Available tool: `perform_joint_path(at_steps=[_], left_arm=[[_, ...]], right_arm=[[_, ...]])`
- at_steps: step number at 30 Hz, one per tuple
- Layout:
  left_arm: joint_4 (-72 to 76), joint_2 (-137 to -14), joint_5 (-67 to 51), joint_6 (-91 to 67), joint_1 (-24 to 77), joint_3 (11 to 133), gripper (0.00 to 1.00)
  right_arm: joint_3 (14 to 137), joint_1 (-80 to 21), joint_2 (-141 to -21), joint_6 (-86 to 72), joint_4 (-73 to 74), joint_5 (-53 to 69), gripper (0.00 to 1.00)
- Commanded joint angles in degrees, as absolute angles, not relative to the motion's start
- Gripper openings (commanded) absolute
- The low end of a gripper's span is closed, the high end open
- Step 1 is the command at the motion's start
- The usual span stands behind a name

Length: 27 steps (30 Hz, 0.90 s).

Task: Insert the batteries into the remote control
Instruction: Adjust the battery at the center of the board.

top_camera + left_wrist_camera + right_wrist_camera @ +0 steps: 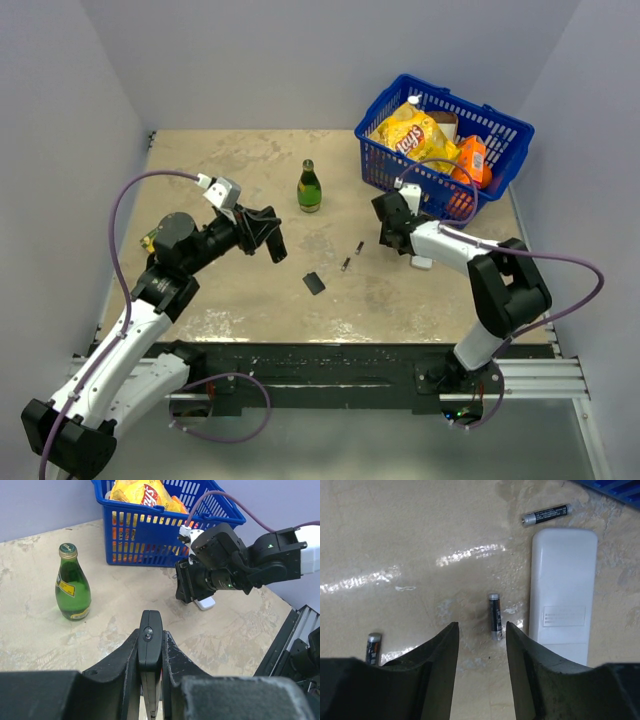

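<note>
While my left gripper (151, 636) is clamped on the remote (150, 655), the slim black bar pinched between both fingers, my right gripper (481, 627) hangs low over the batteries with its fingers apart and nothing between them. The step in hand, as I judge it, is picking up one battery (493, 616). It lies on the table (240, 290) just beyond the gap of my fingers, its length running along that gap, not across it. To do it well I would come straight down so the pads meet its long sides, centre on its middle and squeeze gently. It is a thin, hard, smooth cylinder, dark-wrapped with silvery ends, and will likely roll or squirt out if pinched off-centre. A flat white device (562, 595) lies just beside it, a rounded plastic slab that the nearer finger could snag, so I would keep clear of it. A second battery (546, 515) lies by the device's far end, and a third (373, 647) is partly hidden behind my other finger. The tabletop is pale, mottled and glossy enough to throw glare, so I expect little friction. A small black cover (314, 283) lies apart on the table. Whether the remote's battery bay faces up I cannot tell.
</note>
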State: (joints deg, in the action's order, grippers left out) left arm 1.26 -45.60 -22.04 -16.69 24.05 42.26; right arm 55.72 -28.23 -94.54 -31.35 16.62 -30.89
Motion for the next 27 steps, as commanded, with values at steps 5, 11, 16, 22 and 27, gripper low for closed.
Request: perform_joint_path(at_steps=[5, 11, 16, 22, 27], left_arm=[[2.81, -45.26, -21.62, -15.47, 24.43, 43.33, 0.00], [2.73, -45.26, -21.62, -15.38, 24.43, 43.42, 0.00], [2.81, -45.35, -21.53, -15.38, 24.43, 43.33, 0.00], [2.81, -45.26, -21.62, -15.38, 24.61, 43.33, 0.00], [2.90, -45.18, -21.71, -15.56, 24.70, 43.33, 0.00]], right_arm=[[56.69, -24.87, -97.73, -31.20, 13.27, -26.81, 0.43], [56.08, -24.70, -98.70, -31.29, 12.92, -25.75, 0.39], [55.28, -24.52, -98.35, -31.90, 13.09, -24.00, 0.32], [52.83, -24.52, -96.59, -31.99, 13.18, -21.62, 0.22], [51.42, -24.70, -94.14, -31.64, 13.45, -19.00, 0.13]])
